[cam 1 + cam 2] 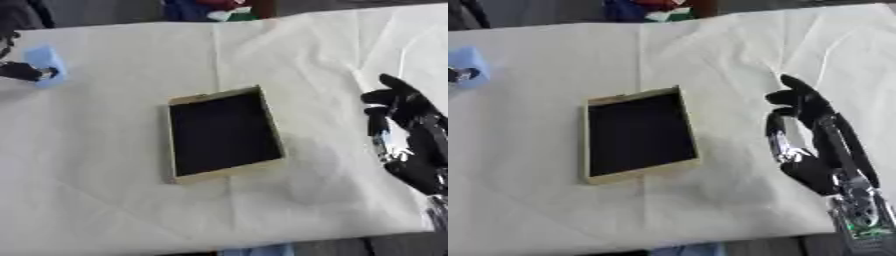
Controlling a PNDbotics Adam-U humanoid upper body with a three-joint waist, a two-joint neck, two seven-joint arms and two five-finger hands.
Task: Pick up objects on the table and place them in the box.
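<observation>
A shallow tan box (214,95) with a dark inside lies in the middle of the table, and nothing shows in it. At the far left, a light blue block (45,61) is pinched by the black fingers of my left hand (19,71), well away from the box. Most of that hand is cut off by the view's edge. My right hand (817,170) stands to the right of the box, apart from it, with its fingers bent toward the thumb and nothing in it.
A creased white cloth (114,165) covers the table. Coloured things (219,9) sit past the far edge. A small blue shape (258,250) shows below the front edge.
</observation>
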